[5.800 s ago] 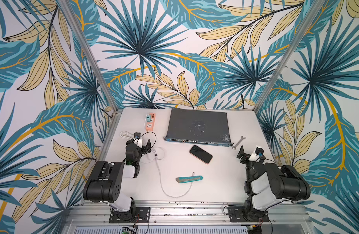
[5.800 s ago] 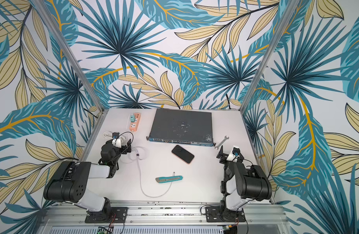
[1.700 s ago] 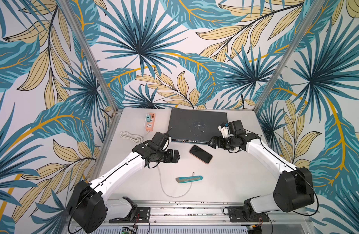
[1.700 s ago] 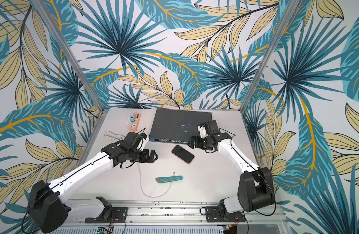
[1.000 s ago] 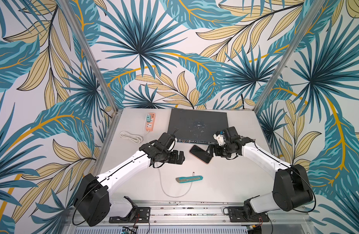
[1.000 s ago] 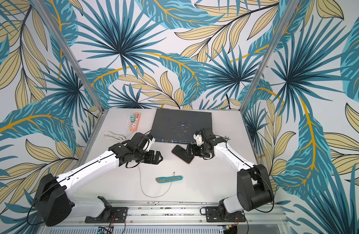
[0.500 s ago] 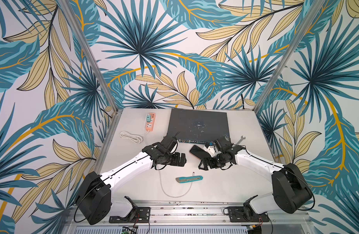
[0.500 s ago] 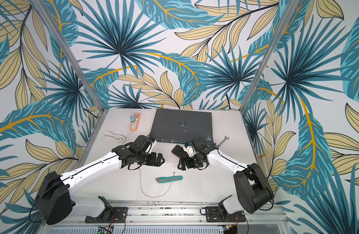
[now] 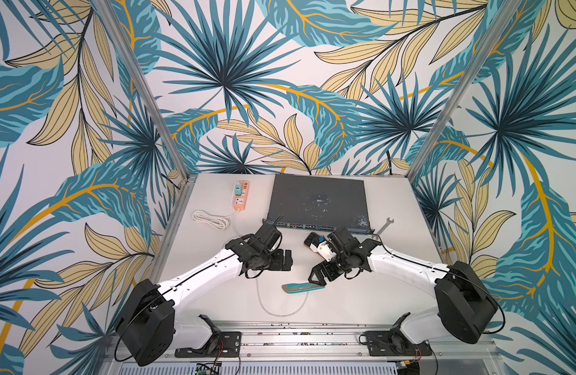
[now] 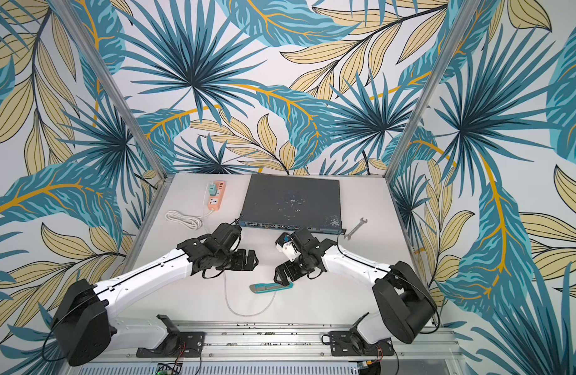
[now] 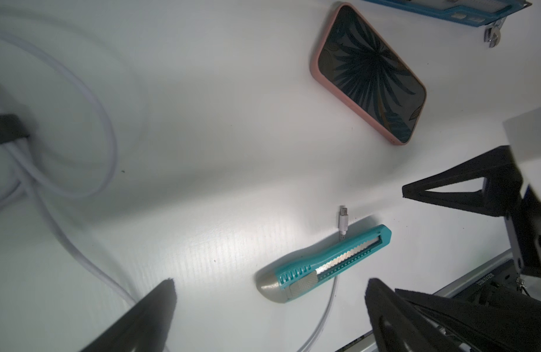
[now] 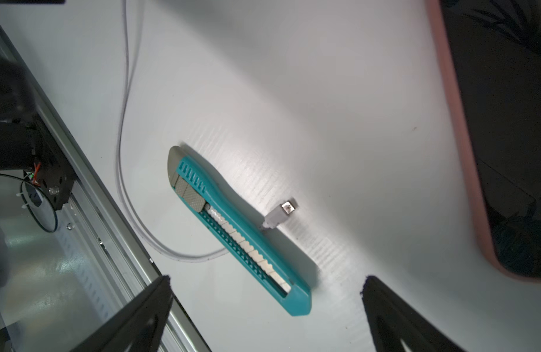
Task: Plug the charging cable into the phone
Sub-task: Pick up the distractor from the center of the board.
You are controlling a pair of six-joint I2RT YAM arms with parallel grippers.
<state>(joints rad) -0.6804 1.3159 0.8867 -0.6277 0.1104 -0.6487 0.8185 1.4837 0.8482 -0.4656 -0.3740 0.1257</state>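
Right wrist view: the right gripper (image 12: 266, 279) hangs with its jaws spread wide and empty, just above a teal utility knife (image 12: 238, 231). The charging cable (image 12: 278, 215) runs under the knife, its connector tip lying free just ahead of the fingertips. The phone (image 12: 464, 146) lies flat beyond it, unplugged. The left gripper (image 11: 269, 282) is also wide open, holding nothing.

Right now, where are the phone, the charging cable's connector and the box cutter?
phone (image 11: 368, 73): left wrist view, middle of the screen.
charging cable (image 12: 278, 215): right wrist view, its connector tip.
box cutter (image 12: 232, 218): right wrist view, its teal body.
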